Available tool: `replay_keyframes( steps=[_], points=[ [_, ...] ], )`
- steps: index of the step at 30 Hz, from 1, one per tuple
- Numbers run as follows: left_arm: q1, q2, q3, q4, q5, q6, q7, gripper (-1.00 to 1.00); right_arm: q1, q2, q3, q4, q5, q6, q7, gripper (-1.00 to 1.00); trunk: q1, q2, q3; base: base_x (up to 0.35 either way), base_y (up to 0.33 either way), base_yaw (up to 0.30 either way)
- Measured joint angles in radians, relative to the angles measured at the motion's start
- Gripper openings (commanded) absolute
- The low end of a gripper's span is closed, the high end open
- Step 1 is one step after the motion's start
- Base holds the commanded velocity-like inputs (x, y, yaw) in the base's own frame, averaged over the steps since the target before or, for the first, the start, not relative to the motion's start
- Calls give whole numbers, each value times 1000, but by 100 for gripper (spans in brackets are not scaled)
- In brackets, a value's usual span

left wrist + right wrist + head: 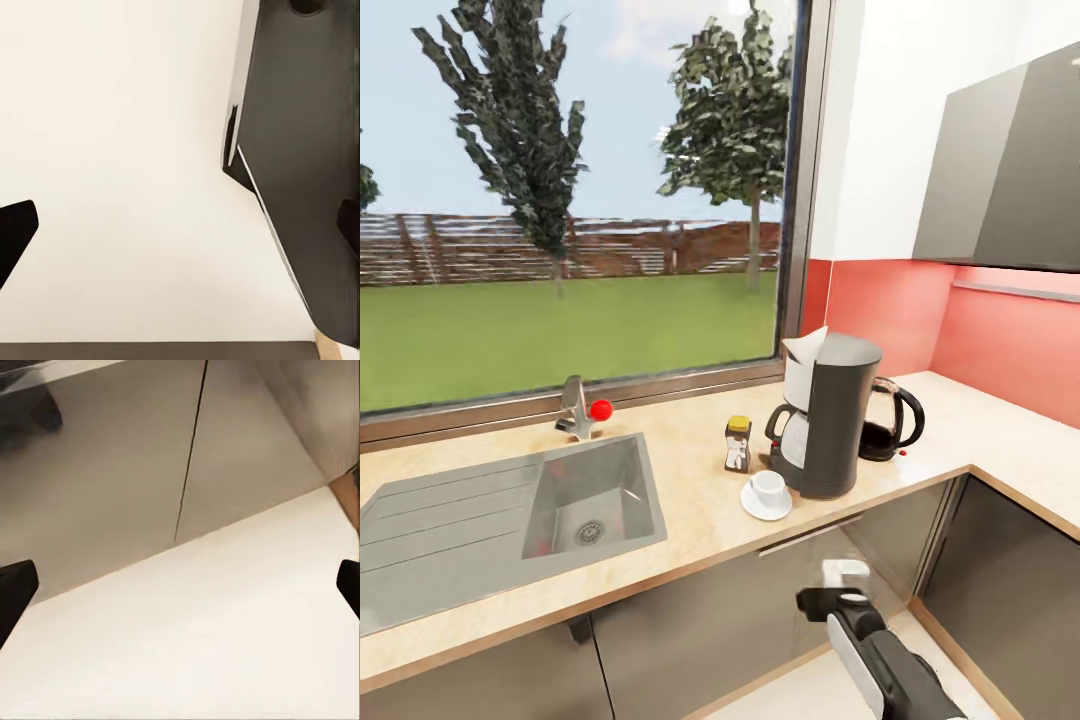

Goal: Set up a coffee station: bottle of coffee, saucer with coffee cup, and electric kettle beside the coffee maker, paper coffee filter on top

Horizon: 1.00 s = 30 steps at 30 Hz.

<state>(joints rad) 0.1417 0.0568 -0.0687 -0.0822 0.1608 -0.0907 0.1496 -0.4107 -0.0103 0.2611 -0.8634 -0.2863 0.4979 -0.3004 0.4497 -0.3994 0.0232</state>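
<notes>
On the countertop (690,520), under the big window (570,200), the coffee station things stand together in the head view: the coffee maker (830,415) is upright near the corner, and a white paper coffee filter (805,350) sticks out at its top. From the coffee maker, the electric kettle (890,420) is at about 2 o'clock, just beside it and partly hidden behind it. The bottle of coffee (738,443) stands at about 9 o'clock from the machine, near but apart. The saucer (766,502) lies at about 8 o'clock, close to the machine's base, and the white coffee cup (768,487) sits on it. The sink (580,505) is well apart at the 9 o'clock side, with the tap (580,410) behind it — a red knob is on the tap. The right arm (880,650) is low, in front of the grey cabinet doors (690,620). In the right wrist view the right gripper (180,585) has its dark fingertips (15,585) at the two edges, so the fingers are wide and hold nothing; beyond them are the pale floor (210,645) and cabinet fronts. In the left wrist view the left gripper (180,225) is the same — wide apart, empty, above the floor beside a dark panel (300,150).
</notes>
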Motion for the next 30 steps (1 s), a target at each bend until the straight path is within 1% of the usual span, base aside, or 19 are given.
replay_keyframes(
  steps=[1,3,5,7,9,10,11,13,14,16,17,21,26,28,29,30],
  points=[
    [0,-2,0,-13,-2,0,-3,100,1,11,2,103,-1,-68,-1,100,0,0,0,0,0,0],
    [0,-8,-1,-27,-3,0,-4,100,0,32,1,216,4,-147,-2,100,0,0,0,0,0,0],
    [0,-12,-2,-37,-3,0,-5,100,0,43,-1,332,6,-236,-2,100,0,0,0,0,0,0],
    [0,-15,-2,-44,-3,-5,-6,100,0,50,-2,543,4,-414,0,100,0,0,0,0,0,0],
    [0,-18,-3,-45,-4,-34,-7,100,1,50,-2,653,9,-525,-2,100,0,0,0,0,0,0],
    [0,-20,-3,-45,-5,-68,-7,100,3,50,-3,727,8,-616,-3,100,0,0,0,0,0,0],
    [0,-20,-4,-45,-5,-87,-7,100,8,51,-2,767,9,-682,-1,100,0,0,0,0,0,0],
    [0,-20,-4,-45,-6,-108,-7,100,23,51,-2,809,9,-800,27,100,0,0,0,0,0,0],
    [0,-19,-4,-45,-6,-114,-7,100,36,50,-2,820,9,-844,57,100,0,0,0,0,0,0],
    [0,-19,-3,-44,-5,-124,-7,100,96,48,-3,834,10,-910,154,100,0,0,0,0,0,0],
    [0,-20,-3,-44,-5,-126,-7,100,119,46,-3,837,13,-919,171,100,0,0,0,0,0,0],
    [0,-22,-3,-43,-5,-127,-7,100,182,37,-3,839,30,-925,190,100,0,0,0,0,0,0],
    [0,-21,0,-40,-6,-127,-7,100,201,39,-3,839,36,-913,192,100,0,0,0,0,0,5],
    [0,-20,0,-38,-6,-128,-7,100,202,39,-3,840,37,-888,192,100,0,0,0,0,0,93],
    [0,-20,0,-37,-6,-128,-7,100,202,40,-3,840,37,-862,192,100,0,0,0,0,0,240],
    [0,-20,1,-36,-5,-127,-7,100,203,42,-2,839,38,-756,192,100,0,0,0,0,0,254]
  ],
)
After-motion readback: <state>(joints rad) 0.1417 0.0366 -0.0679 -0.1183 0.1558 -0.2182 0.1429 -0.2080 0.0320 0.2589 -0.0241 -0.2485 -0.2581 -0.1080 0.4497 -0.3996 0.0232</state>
